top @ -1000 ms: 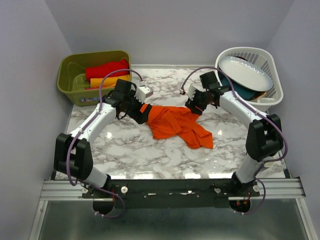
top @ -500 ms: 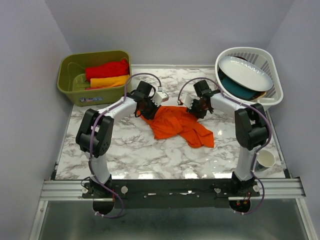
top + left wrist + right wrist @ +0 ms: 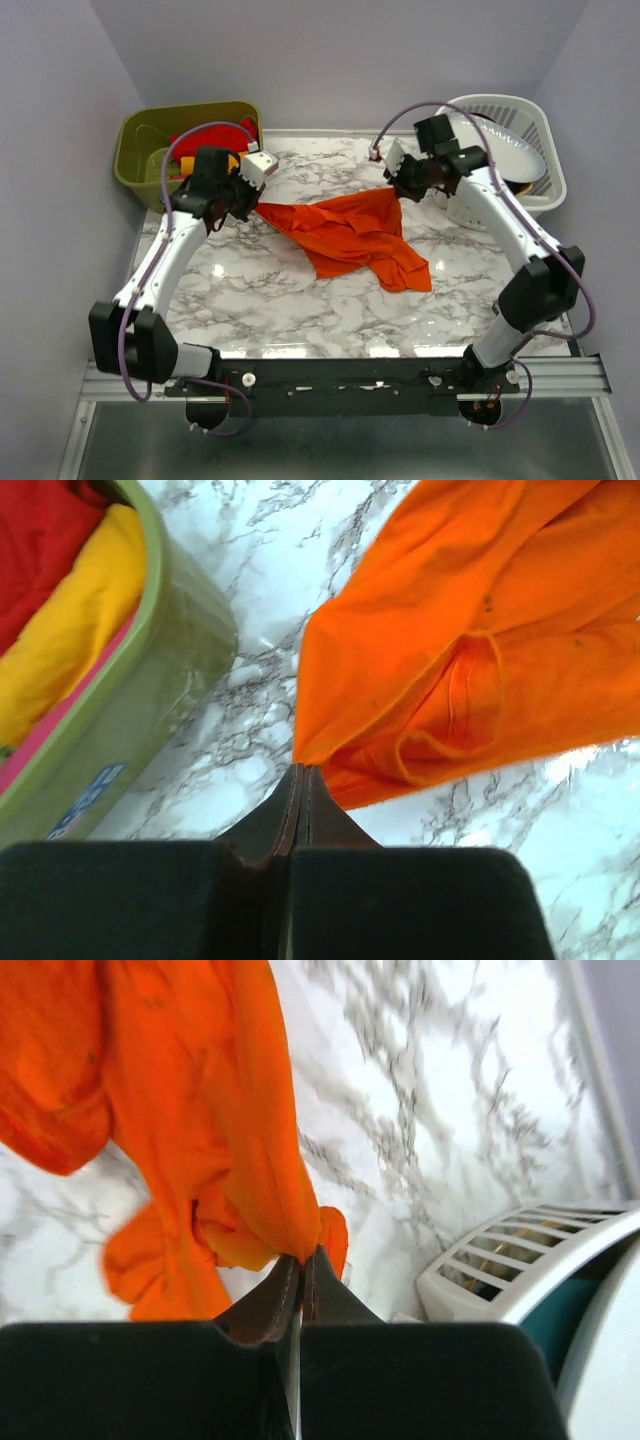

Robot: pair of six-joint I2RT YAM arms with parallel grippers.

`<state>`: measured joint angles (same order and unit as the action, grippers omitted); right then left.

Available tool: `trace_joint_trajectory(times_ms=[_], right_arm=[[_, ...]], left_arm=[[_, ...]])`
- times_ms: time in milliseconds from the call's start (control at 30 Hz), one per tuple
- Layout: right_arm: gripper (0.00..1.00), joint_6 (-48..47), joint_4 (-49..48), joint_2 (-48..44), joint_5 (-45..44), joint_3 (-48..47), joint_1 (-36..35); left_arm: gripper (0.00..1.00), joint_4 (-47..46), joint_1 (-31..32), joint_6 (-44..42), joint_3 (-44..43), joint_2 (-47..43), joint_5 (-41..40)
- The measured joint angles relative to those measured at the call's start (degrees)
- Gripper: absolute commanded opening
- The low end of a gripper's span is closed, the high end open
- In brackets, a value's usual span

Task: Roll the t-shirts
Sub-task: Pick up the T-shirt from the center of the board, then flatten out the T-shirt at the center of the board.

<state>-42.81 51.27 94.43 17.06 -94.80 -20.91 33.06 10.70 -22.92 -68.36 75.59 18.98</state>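
Note:
A bright orange t-shirt (image 3: pixel 350 232) hangs stretched between both grippers above the marble table (image 3: pixel 260 300), its lower part drooping onto the marble. My left gripper (image 3: pixel 252 205) is shut on the shirt's left corner (image 3: pixel 305 750). My right gripper (image 3: pixel 398 190) is shut on the right corner (image 3: pixel 300 1235). The cloth (image 3: pixel 470 650) spreads away from the left jaws in folds. From the right jaws the cloth (image 3: pixel 200 1110) hangs bunched. A red t-shirt (image 3: pixel 190 140) and a yellow-orange one (image 3: pixel 70 630) lie in the green bin (image 3: pixel 135 150).
The green bin (image 3: pixel 150 710) stands at the back left, close to the left gripper. A white laundry basket (image 3: pixel 540 190) at the back right holds a white plate (image 3: pixel 520 150); its slatted wall (image 3: pixel 520 1260) is just right of the right gripper. Grey walls enclose the table.
Both grippers have shut on the orange shirt's corners, lifted and pulled apart, left arm swinging left and right arm mostly rising. The shirt went from a crumpled heap to a stretched span.

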Motion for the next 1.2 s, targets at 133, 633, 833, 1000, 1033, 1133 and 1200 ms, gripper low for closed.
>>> trace_joint_trajectory(times_ms=[133,633,833,1000,1033,1133,1200], right_arm=[[0.02,1.9,9.5,-4.5,6.4,-12.4,0.0],[0.01,13.6,19.6,-20.9,12.0,-5.0,-0.1],[0.01,12.2,14.8,-22.8,9.3,14.4,0.0],[0.01,11.1,8.7,-13.3,8.4,21.0,2.3],[0.01,11.1,7.8,-11.7,8.2,21.2,2.5],[0.01,11.2,4.6,-4.5,6.4,20.8,4.4],[0.01,12.3,3.1,0.5,5.2,18.3,6.6]], left_arm=[[0.0,2.1,-2.2,-3.8,3.8,-10.9,0.4],[0.0,4.0,-5.1,-6.3,11.9,-32.3,-0.6],[0.0,1.8,-5.1,-5.6,23.4,-26.9,-3.0],[0.37,-4.3,-5.9,-6.2,27.7,-14.6,-8.5],[0.47,-5.9,-6.4,-6.6,27.7,-12.8,-9.9],[0.59,-7.9,-8.1,-6.8,26.9,-9.0,-12.9],[0.62,-7.4,-9.0,-7.0,25.4,-8.6,-13.1]])
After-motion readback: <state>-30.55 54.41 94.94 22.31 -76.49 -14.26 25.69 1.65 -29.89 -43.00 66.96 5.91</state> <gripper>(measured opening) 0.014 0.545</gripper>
